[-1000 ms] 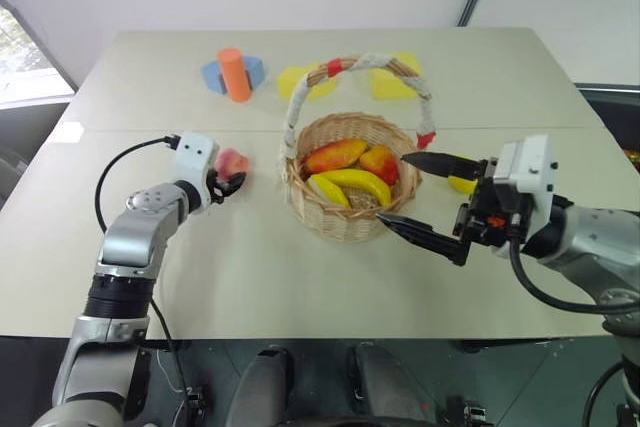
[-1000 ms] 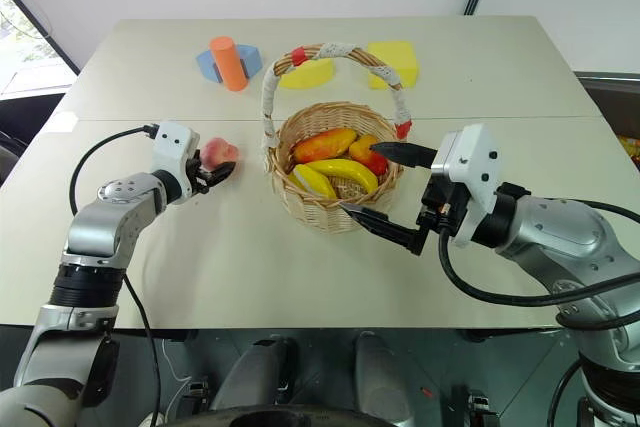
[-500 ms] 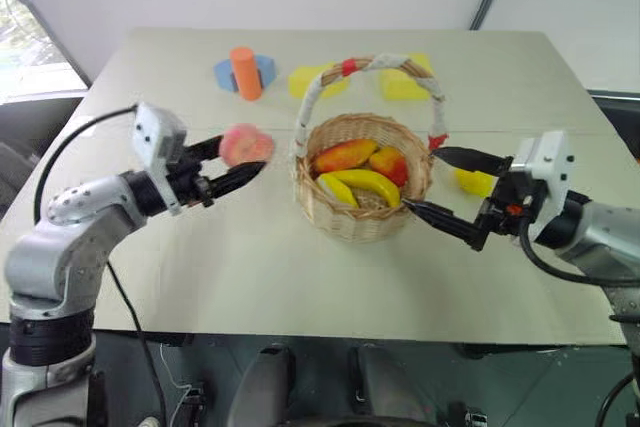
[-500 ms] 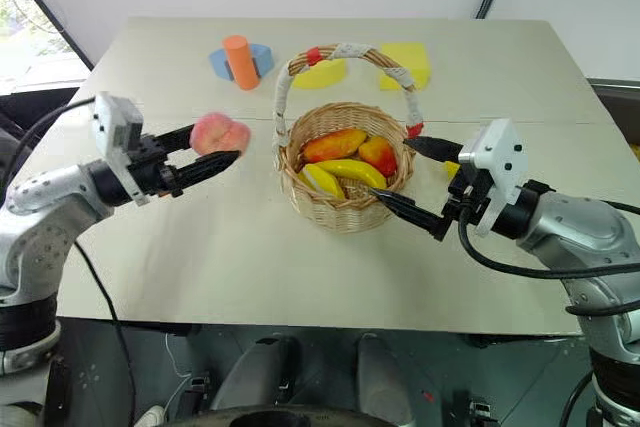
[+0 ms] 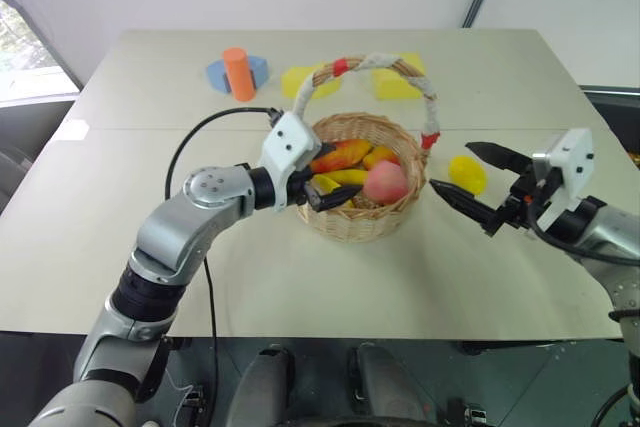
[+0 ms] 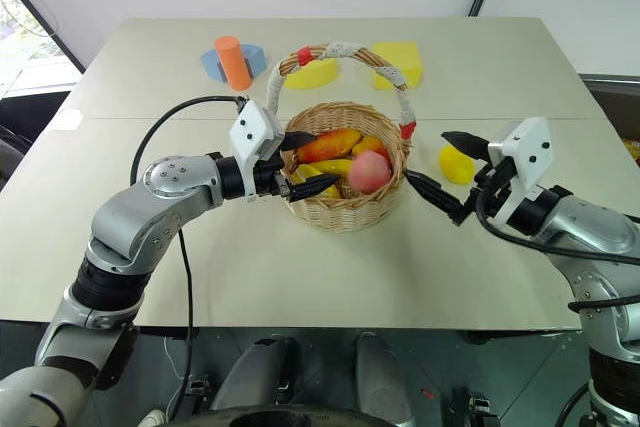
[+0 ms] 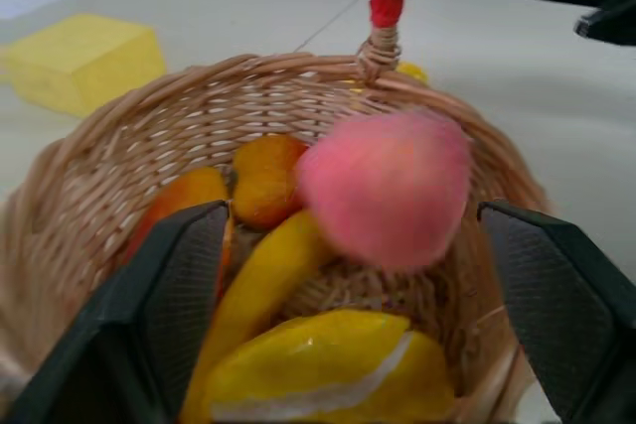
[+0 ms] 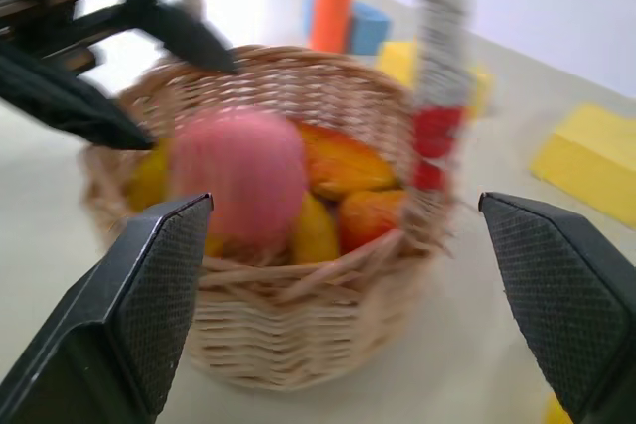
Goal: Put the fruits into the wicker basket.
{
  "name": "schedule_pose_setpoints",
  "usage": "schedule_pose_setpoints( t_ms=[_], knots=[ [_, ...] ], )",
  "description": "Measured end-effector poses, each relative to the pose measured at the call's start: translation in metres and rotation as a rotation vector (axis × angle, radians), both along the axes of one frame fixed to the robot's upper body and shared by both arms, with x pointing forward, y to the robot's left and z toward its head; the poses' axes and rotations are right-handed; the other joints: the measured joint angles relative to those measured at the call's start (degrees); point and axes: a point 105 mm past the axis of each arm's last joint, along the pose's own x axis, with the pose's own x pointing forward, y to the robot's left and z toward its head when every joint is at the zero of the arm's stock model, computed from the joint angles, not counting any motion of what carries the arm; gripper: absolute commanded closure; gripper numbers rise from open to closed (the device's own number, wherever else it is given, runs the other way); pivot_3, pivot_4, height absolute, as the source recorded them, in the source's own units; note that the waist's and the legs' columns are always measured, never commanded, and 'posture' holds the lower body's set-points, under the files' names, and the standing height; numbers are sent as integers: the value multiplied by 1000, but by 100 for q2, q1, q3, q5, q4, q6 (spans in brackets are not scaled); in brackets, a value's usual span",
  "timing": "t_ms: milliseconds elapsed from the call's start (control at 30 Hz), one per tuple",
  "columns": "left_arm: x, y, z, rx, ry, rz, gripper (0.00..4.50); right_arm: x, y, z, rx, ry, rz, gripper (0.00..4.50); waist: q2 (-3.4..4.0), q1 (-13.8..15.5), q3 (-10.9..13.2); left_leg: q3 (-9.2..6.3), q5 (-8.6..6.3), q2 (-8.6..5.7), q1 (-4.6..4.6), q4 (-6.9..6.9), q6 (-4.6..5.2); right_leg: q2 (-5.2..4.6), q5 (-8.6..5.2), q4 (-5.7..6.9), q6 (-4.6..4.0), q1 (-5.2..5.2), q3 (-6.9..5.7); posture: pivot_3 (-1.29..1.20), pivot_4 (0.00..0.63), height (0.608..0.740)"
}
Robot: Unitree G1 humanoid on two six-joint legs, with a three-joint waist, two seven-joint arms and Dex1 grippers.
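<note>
Pink peach (image 5: 385, 183), yellow banana (image 7: 260, 280), orange-red mango (image 6: 324, 144) in tan woven basket (image 5: 352, 225); white handle, red bands; yellow lemon (image 5: 465, 173); beige bench (image 5: 300, 277).

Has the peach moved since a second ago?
Yes. The peach went from the table on the left of the wicker basket to inside it, released by the open left end effector.

Basket mouth crowded from one side

The wicker basket (image 5: 355, 209) opening is blocked by the left claw (image 5: 325, 178) and arched handle (image 5: 372, 65); bare counter (image 5: 300, 277) is left in front.
</note>
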Motion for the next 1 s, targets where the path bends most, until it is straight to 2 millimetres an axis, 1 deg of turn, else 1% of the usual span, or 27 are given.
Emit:
schedule_pose_setpoints(
  t_ms=[67,100,167,267,367,433,500,600,633,667,700,767,800,833,933,1000],
  knots=[
    [-5,3,7,-48,-9,-41,80,15,-26,-15,-24,39,-153,0,1,3,0,3,0,-2,0,2,0,-3,0,0,0,1,0,0,150,740],
    [-8,6,10,-64,-11,-54,80,21,-35,-22,-25,60,-209,0,1,1,-1,3,0,-1,0,2,0,-2,0,1,0,0,1,0,150,740],
    [-13,13,10,-73,-5,-83,80,32,-47,-34,-33,94,-280,0,4,-21,-2,4,1,0,1,-2,-2,0,0,3,-1,-6,2,0,150,740],
    [-19,29,3,-36,18,-99,80,50,-53,-49,-71,130,-334,0,8,-116,-2,7,3,2,3,-3,-4,3,0,8,-1,-7,4,0,150,740],
    [-22,40,0,-17,31,-99,80,66,-59,-60,-89,161,-374,0,10,-117,0,7,3,-1,5,0,-4,0,0,17,-1,-6,4,0,150,740],
    [-23,43,-1,-6,33,-96,80,73,-60,-64,-95,174,-383,0,10,-103,0,7,3,-2,4,1,-4,0,0,16,-1,-6,4,0,150,740],
    [-23,48,-2,0,34,-83,80,84,-62,-68,-79,198,-389,0,10,-109,0,8,3,-4,4,2,-4,-2,0,16,-1,-6,4,0,150,740],
    [-25,49,-3,-2,33,-74,80,94,-63,-76,-68,232,-387,0,10,-111,0,7,3,-3,4,1,-3,-1,0,16,-1,-7,4,0,150,740],
    [-26,49,-3,-2,30,-76,0,96,-65,-79,-69,241,-389,528,10,-108,0,7,3,-3,3,0,-3,-1,0,16,-1,-8,4,0,150,740],
    [-26,49,-2,-1,27,-74,0,98,-66,-82,-65,253,-391,785,10,-106,0,7,3,-3,3,0,-3,-1,0,16,-1,-7,4,0,150,740],
    [-27,48,-2,-1,25,-73,0,99,-66,-84,-59,260,-387,1220,10,-106,0,7,3,-3,3,0,-3,-1,0,16,-1,-8,4,0,150,740],
    [-27,49,-2,-1,22,-68,0,99,-64,-85,-51,264,-371,2256,10,-109,0,7,2,-3,3,0,-3,-1,0,16,-1,-8,4,0,150,740],
    [-27,49,-3,-3,22,-62,0,99,-63,-84,-51,261,-366,2630,10,-108,0,7,2,-3,3,1,-3,-1,0,17,-1,-8,4,0,150,740],
    [-26,50,-3,-4,22,-55,0,99,-63,-84,-51,258,-363,2726,10,-109,0,7,3,-3,3,1,-3,-1,0,18,-1,-8,4,0,150,740],
    [-27,53,-7,-5,34,-45,0,97,-67,-81,-61,243,-372,2726,11,-117,0,7,3,-3,3,1,-3,-1,0,22,-1,-9,5,0,150,740],
    [-27,55,-8,-7,36,-36,0,87,-71,-74,-100,211,-369,2726,13,-105,1,7,2,-3,0,0,-3,-2,0,25,-1,-15,6,0,150,740]
  ],
)
